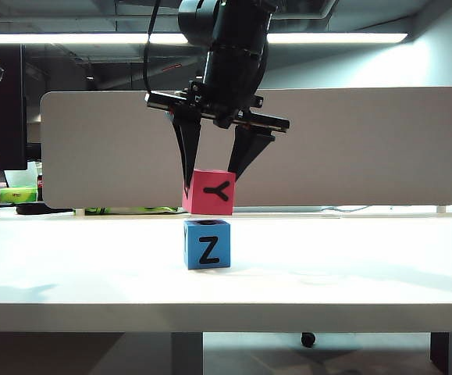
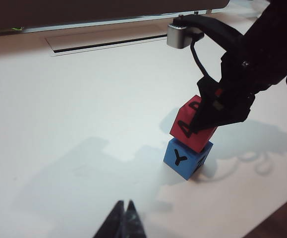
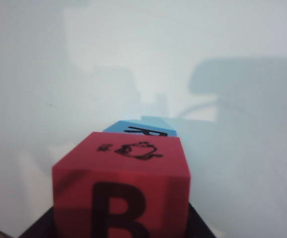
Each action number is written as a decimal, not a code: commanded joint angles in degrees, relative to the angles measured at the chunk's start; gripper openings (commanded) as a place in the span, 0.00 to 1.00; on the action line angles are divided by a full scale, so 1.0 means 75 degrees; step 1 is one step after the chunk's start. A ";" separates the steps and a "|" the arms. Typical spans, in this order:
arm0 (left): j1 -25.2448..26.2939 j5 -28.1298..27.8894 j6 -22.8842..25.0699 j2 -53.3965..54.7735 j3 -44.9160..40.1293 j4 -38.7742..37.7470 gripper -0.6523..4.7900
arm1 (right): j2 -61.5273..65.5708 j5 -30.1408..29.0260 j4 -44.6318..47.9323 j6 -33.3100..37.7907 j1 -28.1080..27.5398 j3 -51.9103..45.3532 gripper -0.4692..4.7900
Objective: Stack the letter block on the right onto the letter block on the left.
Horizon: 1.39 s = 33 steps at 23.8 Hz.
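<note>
Two letter blocks occupy the middle of the white worktop (image 1: 69,266): a blue block (image 1: 207,244) showing a Z rests on the surface, and a red block (image 1: 209,192) showing a sideways Y hangs at its 12 o'clock, tilted, with a thin gap visible between them in the exterior view. The right tool (image 1: 214,176) comes down from above and is clamped on the red block, one finger on each side face. The left tool (image 2: 123,222) hovers low over bare worktop well apart from the blocks, its fingertips pressed together and holding nothing. The step in hand appears to be the final placing, with the carried block nearly over its target. The next move likely calls for levelling the red block, squaring it over the blue one, lowering until the faces meet, then parting the fingers without nudging the stack.
</note>
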 commanded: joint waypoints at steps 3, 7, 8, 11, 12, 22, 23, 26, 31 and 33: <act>-0.0012 0.0012 0.0000 -0.0003 0.0041 0.0067 0.11 | 0.0082 -0.0006 -0.0020 0.0044 0.0090 0.0026 0.63; -0.0012 0.0009 0.0000 -0.0003 0.0038 0.0064 0.11 | 0.0175 -0.0026 -0.0175 0.0041 0.0085 0.0026 0.69; -0.0012 0.0012 0.0000 -0.0006 0.0038 0.0064 0.11 | 0.0175 0.0000 -0.0195 0.0041 0.0082 0.0026 0.78; -0.0012 0.0009 0.0000 -0.0003 0.0038 0.0070 0.11 | 0.0175 -0.0006 -0.0131 0.0038 0.0082 0.0032 0.91; -0.0012 0.0009 0.0000 -0.0003 0.0038 0.0070 0.11 | 0.0172 -0.0006 -0.0128 0.0038 0.0082 0.0044 0.95; 0.0000 0.0006 -0.0536 -0.0032 0.0038 0.0641 0.11 | -0.0685 0.0070 -0.0105 -0.0099 0.0356 0.0044 1.00; 0.0000 0.0006 -0.0571 -0.0047 0.0035 0.0688 0.11 | -0.0866 0.0187 -0.0073 -0.0192 0.0431 0.0044 1.00; 0.0000 0.0012 -0.0577 -0.0207 0.0029 0.0755 0.11 | -0.1358 0.0944 -0.0061 -0.0682 0.0764 0.0041 0.77; 0.0000 -0.0026 -0.0653 -0.0860 0.0015 0.0781 0.11 | -0.2072 0.1827 0.0493 -0.1597 0.1448 0.0012 0.21; 0.0000 -0.0192 -0.0699 -0.1163 0.0006 0.0778 0.11 | -0.2270 0.1725 0.0851 -0.1606 0.1585 0.0009 0.07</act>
